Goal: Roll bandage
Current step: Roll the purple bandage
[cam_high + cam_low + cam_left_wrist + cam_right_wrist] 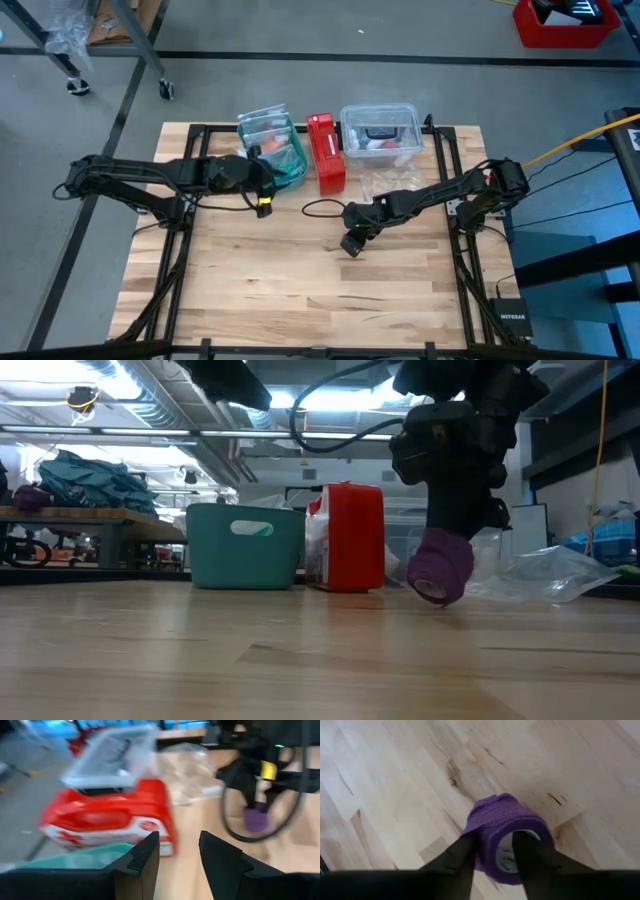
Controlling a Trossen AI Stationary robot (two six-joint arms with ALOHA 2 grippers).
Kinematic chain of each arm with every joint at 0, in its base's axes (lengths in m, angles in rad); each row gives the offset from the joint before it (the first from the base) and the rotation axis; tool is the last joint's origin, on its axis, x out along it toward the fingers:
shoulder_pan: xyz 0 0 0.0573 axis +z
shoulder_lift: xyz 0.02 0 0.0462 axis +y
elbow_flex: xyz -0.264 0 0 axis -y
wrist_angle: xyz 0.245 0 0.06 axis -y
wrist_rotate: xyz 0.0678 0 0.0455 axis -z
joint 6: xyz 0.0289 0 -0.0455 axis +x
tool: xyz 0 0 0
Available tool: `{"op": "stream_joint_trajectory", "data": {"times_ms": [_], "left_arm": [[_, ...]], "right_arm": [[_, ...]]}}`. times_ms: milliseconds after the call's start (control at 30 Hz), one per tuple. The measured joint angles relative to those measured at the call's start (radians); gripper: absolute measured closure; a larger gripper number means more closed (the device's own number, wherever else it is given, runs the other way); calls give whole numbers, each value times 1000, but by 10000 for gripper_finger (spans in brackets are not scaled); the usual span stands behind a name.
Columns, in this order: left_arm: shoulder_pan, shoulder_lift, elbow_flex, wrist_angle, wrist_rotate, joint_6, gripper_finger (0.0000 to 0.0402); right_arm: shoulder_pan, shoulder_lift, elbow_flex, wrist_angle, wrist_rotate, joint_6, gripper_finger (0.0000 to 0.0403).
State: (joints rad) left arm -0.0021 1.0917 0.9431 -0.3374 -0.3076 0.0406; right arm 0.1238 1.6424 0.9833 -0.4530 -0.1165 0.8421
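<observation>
The right gripper (492, 857) is pinching the coiled bandage (507, 827) mid-table; a loosening pinch risks unrolling.

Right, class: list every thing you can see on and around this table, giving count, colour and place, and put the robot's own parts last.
Bandage: one, purple, coiled roll, at the right gripper, table middle.
First-aid box: one, red, far side of the table, middle.
Bin: one, teal, left of the red box.
Clear lidded container: one, right of the red box.
Clear plastic bags: crumpled, near the container.
Table: one, light wood.
Left gripper: dark, open, empty, by the teal bin.
Right gripper: dark, one finger inside the roll's core, one outside.
</observation>
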Motion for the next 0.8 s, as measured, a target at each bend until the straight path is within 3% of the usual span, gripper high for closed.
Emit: {"op": "stream_joint_trajectory", "data": {"times_ms": [100,333,633,800], "left_arm": [[-14,19,-38,29,65,-65,271],[-49,104,-141,99,70,-158,271],[-53,202,-187,238,69,-168,271],[-53,243,-187,284,69,-164,271]], "right_arm": [[0,0,0,1,0,-1,315],[0,0,0,2,-8,-14,349],[0,-2,0,-89,-31,-38,288],[1,-6,3,-165,25,-36,277]]}}
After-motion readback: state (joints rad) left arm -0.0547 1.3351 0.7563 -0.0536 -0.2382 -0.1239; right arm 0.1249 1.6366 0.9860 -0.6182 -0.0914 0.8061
